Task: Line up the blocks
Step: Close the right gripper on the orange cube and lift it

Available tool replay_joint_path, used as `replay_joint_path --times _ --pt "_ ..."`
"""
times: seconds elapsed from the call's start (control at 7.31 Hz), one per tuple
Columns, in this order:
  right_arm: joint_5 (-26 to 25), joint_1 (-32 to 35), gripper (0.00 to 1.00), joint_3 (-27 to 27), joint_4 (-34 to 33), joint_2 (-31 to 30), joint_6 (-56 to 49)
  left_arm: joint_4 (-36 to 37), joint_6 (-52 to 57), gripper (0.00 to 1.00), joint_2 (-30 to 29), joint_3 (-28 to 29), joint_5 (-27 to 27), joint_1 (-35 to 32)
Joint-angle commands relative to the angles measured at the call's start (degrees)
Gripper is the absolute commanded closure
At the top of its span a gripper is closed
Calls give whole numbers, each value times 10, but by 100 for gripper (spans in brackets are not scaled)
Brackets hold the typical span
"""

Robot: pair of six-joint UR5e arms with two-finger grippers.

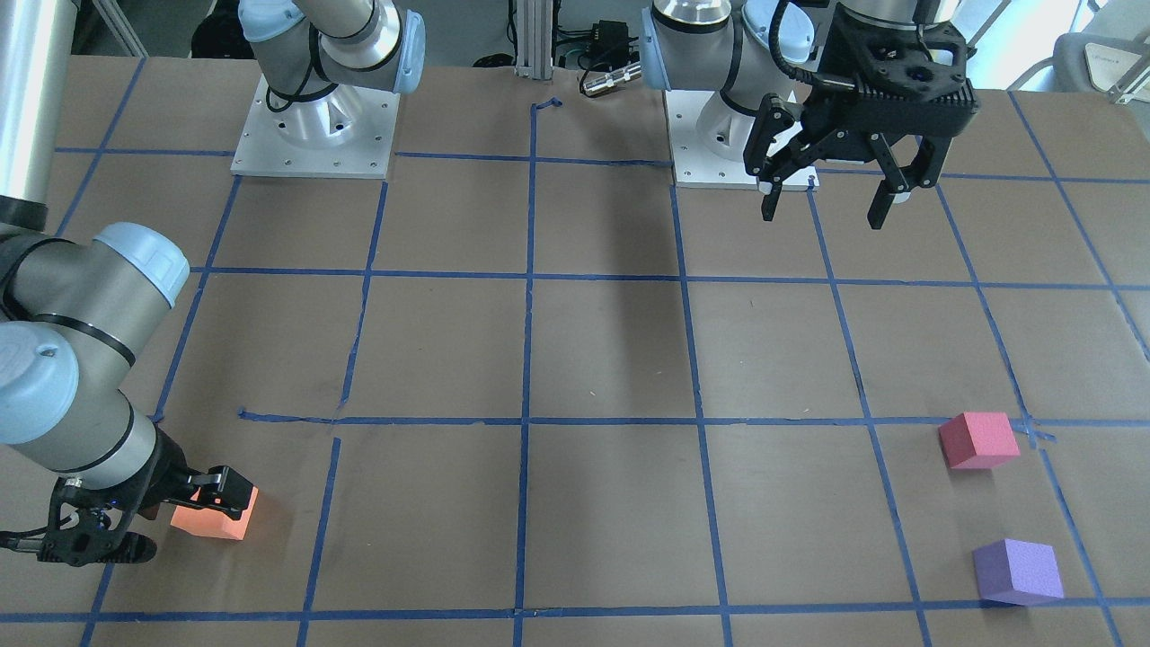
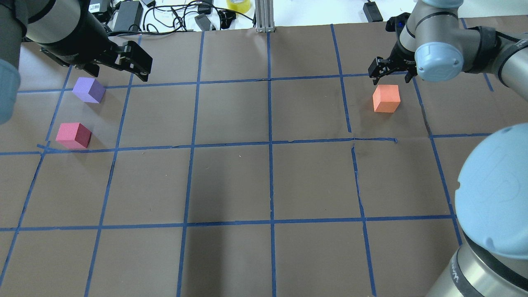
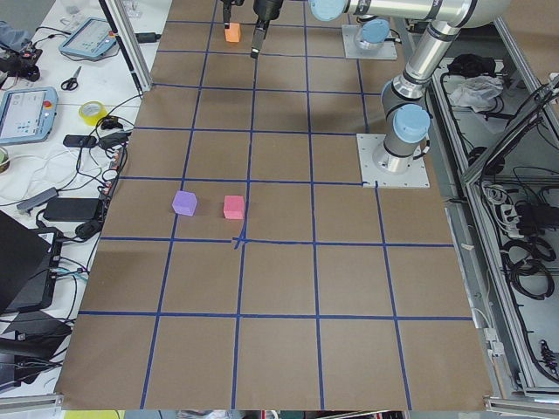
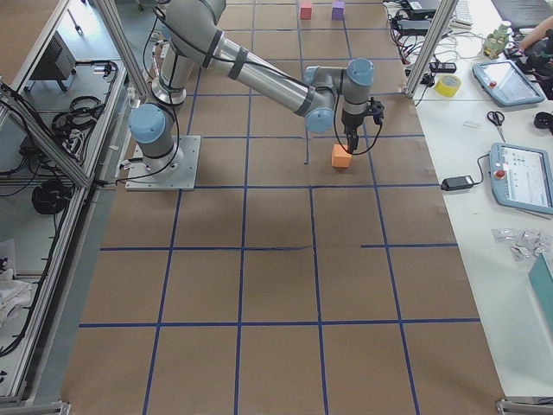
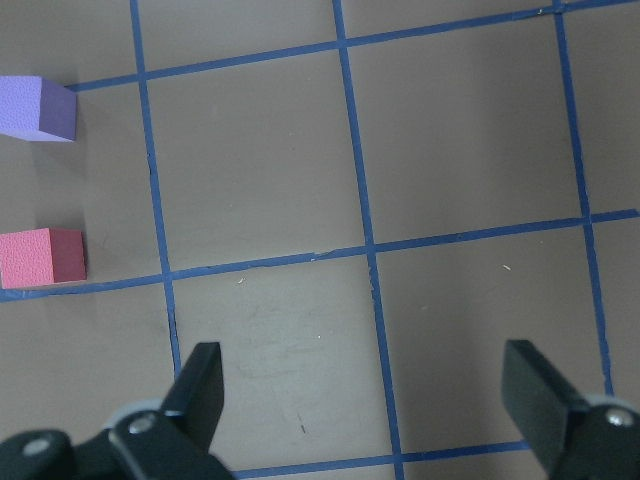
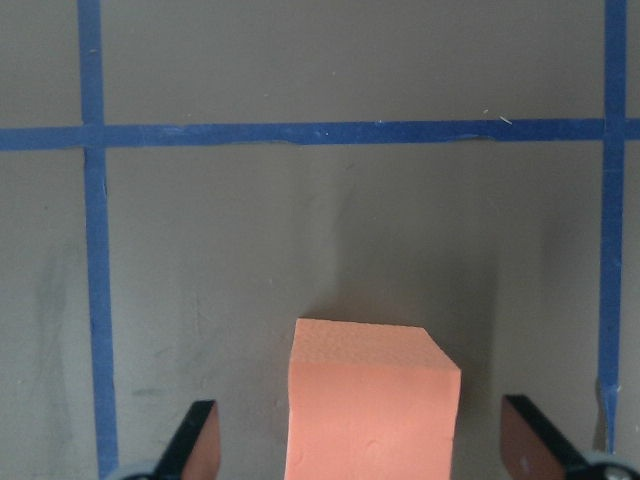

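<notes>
The orange block [image 1: 216, 517] [image 2: 386, 98] sits on the brown table. My right gripper [image 1: 175, 521] [image 6: 365, 445] is low over it and open, one finger [image 6: 200, 440] on each side of the orange block [image 6: 370, 400], with gaps between. The purple block [image 1: 1017, 571] [image 2: 88, 90] and the pinkish-red block [image 1: 977, 440] [image 2: 74, 135] sit close together at the table's other end. My left gripper [image 1: 831, 202] [image 5: 365, 400] is open and empty, raised above the table. Its wrist view shows the purple block [image 5: 38, 108] and pinkish-red block [image 5: 42, 257] at the left edge.
Blue tape lines [image 2: 270, 144] mark a grid on the table. The two arm bases [image 1: 314, 135] [image 1: 719, 153] stand at the robot's side. Cables and a yellow tape roll [image 2: 238, 5] lie past the far edge. Tablets [image 4: 518, 177] lie on the side bench.
</notes>
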Motion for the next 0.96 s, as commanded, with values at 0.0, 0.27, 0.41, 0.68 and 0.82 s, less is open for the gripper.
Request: replay_joint_path --times 0.0,0.27,0.41,0.68,0.82 --pt "0 -5 0 0 -1 11 24 -1 0 0 0 0 1 0" --pt "0 -5 0 3 5 25 37 -1 0 0 0 0 0 0" --pt "-6 -5 0 3 7 31 36 -1 5 0 2 0 1 0" --pt "0 -5 74 10 11 32 44 -1 0 0 1 0 1 -1" --pt "0 -5 100 7 13 26 46 -1 0 0 1 0 1 -1"
